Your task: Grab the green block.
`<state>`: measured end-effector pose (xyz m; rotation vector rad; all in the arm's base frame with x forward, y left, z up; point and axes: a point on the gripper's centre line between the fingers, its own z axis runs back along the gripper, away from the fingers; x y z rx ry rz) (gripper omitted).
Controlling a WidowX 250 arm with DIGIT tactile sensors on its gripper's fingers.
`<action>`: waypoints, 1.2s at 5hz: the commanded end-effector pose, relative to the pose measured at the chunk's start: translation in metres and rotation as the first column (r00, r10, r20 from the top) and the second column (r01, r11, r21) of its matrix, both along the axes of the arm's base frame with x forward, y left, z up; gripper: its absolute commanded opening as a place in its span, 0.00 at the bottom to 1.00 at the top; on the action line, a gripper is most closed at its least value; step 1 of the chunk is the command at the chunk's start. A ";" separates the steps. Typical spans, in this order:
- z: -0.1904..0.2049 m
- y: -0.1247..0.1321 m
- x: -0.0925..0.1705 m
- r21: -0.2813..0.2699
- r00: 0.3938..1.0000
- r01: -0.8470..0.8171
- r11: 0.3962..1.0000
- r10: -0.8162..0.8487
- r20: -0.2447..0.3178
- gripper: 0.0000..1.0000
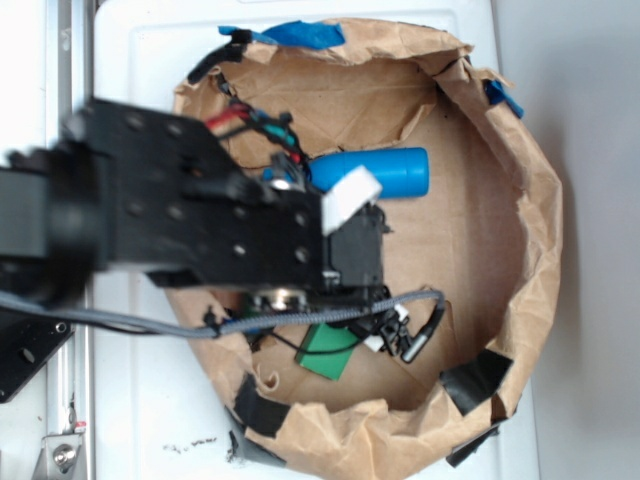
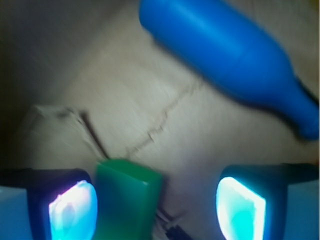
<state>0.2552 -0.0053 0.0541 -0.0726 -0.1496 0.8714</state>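
A black robot arm (image 1: 200, 215) reached from the left over a round basin lined with crumpled brown paper (image 1: 480, 230), seen from above. Its body hid part of the basin floor. A blue bottle toy (image 1: 385, 172) lay on its side just beyond the arm, and the green block (image 1: 330, 350) showed as a flat green corner poking out from under the arm's lower edge, beside a bundle of black cables (image 1: 400, 320). In the wrist camera's view the gripper (image 2: 150, 205) was spread wide, its two glowing pads far apart, gripping nothing. The green block stood between them but well off centre, touching or nearly touching the left-hand pad (image 2: 72, 210) of that view, with a broad gap to the other pad. Its long axis ran away from the camera, roughly along the gap rather than across it. The blue bottle lay farther off, up and to the right, clear of the fingers. The closing move would likely need the gripper shifted sideways toward the block first.
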 end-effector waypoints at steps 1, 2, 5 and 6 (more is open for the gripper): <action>0.001 -0.023 0.020 0.002 0.999 -0.019 1.000 0.019 -0.029 1.00; -0.005 -0.025 0.019 0.008 0.999 -0.012 1.000 0.013 -0.038 1.00; -0.015 -0.034 0.015 -0.014 0.999 0.009 1.000 -0.010 -0.035 1.00; -0.028 -0.030 0.013 0.000 0.999 0.019 1.000 -0.019 -0.049 1.00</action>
